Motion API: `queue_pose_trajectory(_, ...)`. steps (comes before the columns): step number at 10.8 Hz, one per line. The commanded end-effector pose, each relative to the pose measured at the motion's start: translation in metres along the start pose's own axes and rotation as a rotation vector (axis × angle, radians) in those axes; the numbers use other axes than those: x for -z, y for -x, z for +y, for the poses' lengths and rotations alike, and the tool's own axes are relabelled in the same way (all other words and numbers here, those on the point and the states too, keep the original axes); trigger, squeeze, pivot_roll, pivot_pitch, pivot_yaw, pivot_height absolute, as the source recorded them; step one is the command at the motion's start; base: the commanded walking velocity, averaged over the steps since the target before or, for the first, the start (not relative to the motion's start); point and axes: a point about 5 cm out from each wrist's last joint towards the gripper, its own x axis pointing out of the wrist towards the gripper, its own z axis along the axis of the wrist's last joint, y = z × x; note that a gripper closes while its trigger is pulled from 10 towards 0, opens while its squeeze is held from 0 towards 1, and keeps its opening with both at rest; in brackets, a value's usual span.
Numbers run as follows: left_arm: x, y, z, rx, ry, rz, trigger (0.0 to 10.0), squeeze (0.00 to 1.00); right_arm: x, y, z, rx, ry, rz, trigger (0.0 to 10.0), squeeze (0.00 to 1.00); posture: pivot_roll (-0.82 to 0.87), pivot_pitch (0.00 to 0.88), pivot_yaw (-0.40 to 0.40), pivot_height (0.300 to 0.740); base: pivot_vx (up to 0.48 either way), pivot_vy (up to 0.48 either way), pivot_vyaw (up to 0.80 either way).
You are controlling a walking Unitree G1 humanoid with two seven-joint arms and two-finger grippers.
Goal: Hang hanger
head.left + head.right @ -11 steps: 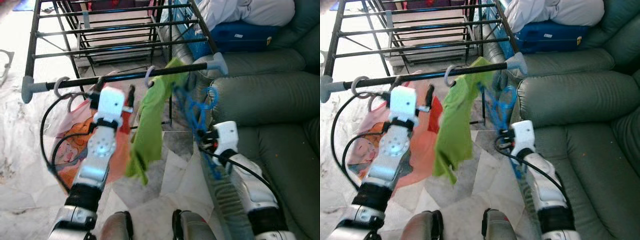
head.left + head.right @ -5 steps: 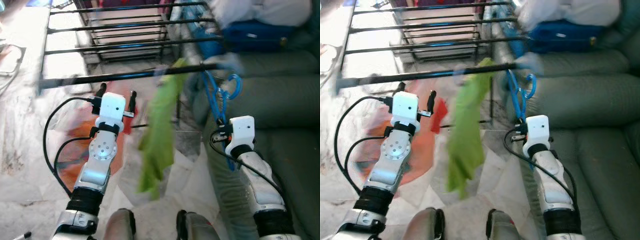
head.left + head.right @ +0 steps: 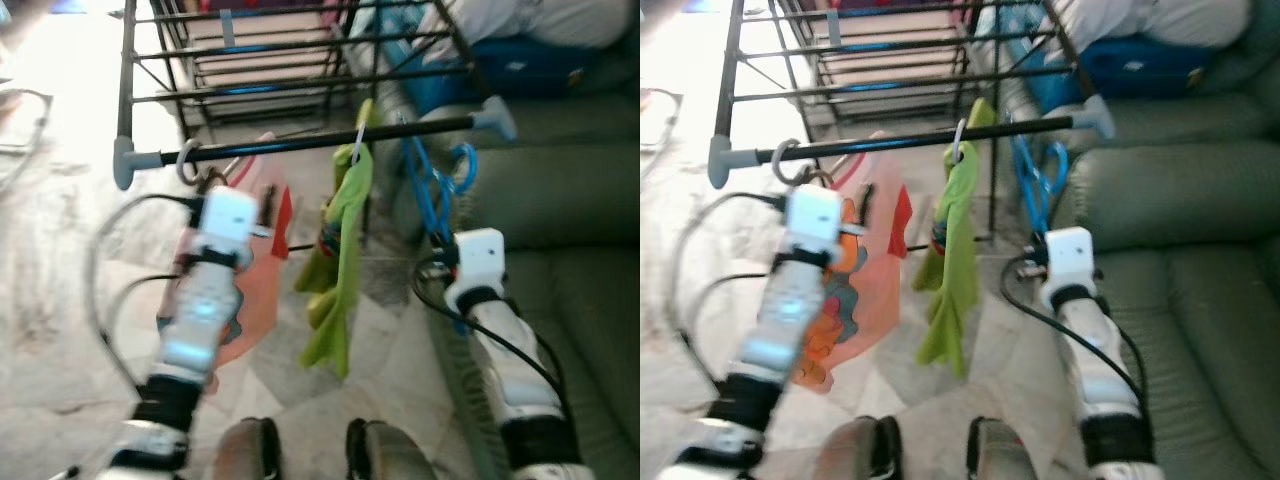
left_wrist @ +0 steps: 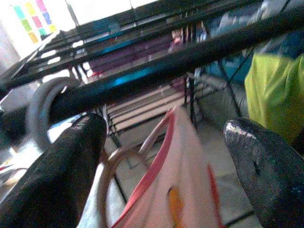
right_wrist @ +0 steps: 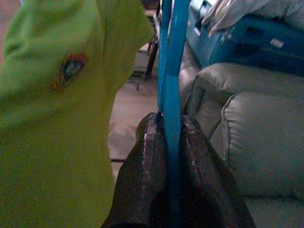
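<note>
A black rail (image 3: 300, 145) with grey end caps runs across the drying rack's near side. A green shirt (image 3: 340, 260) hangs from it on a white hook. My right gripper (image 5: 172, 137) is shut on a blue hanger (image 5: 173, 57). That blue hanger (image 3: 432, 195) rises to just under the rail's right end; whether it touches the rail I cannot tell. My left gripper (image 4: 161, 156) is open, close below the rail. Before it are a pink printed garment (image 3: 250, 290) and a grey hook (image 4: 42, 104) on the rail.
A grey-green sofa (image 3: 580, 200) fills the right side, with a blue case (image 3: 500, 70) and white bedding (image 3: 540, 20) at its far end. More rack bars (image 3: 280, 60) lie behind the rail. Marble floor (image 3: 60, 260) spreads to the left.
The whole view has shifted and is blurred, so the camera moved. The green shirt has swung and turned edge-on. The right gripper still holds the blue hanger; the left stays open.
</note>
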Motion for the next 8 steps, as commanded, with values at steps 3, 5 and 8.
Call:
queue_pose_trajectory(3,0.049,0.024,-0.008,0.062,0.077,0.265,10.0,0.0,-0.007,-0.012,-0.016,0.061,0.021,-0.014,10.0,0.0,-0.1,0.142,0.004,0.74,0.0,0.0,0.0)
queue_pose_trajectory(5,0.048,0.022,-0.01,0.084,0.074,0.263,10.0,0.0,-0.005,-0.021,-0.02,0.07,0.0,0.029,10.0,0.0,-0.09,0.146,0.002,0.74,0.0,0.0,0.0)
queue_pose_trajectory(8,0.047,0.02,-0.011,0.099,0.071,0.265,10.0,0.0,-0.007,-0.054,-0.026,0.039,-0.055,0.165,10.0,0.0,-0.08,0.163,0.003,0.74,0.0,0.0,0.0)
